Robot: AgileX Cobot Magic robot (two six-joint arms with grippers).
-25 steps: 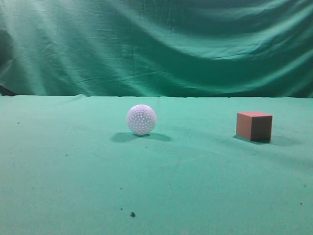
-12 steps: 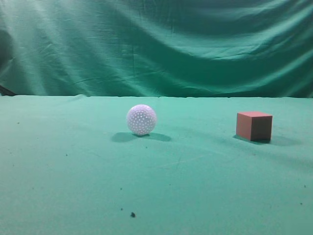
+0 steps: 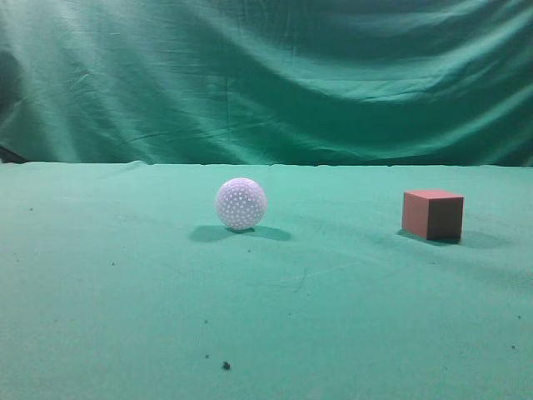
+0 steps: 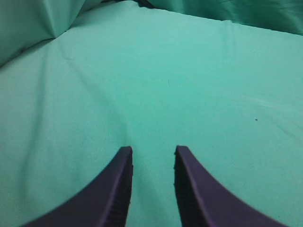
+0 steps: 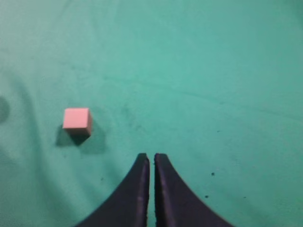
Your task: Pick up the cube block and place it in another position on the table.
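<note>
Nothing has moved: the cube [image 3: 432, 214] sits untouched. Right fingers [image 5: 152, 163] are closed and empty; left fingers [image 4: 152, 158] are a little apart, empty.

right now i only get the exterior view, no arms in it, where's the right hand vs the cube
Observer: Right wrist view shows the right hand above the cloth, with the cube off to its left, untouched.
Operator: is it open
Observer: No, its fingers are nearly together.
Operator: and the left one
Observer: The left hand is open over bare cloth, with no cube or ball in its view.
</note>
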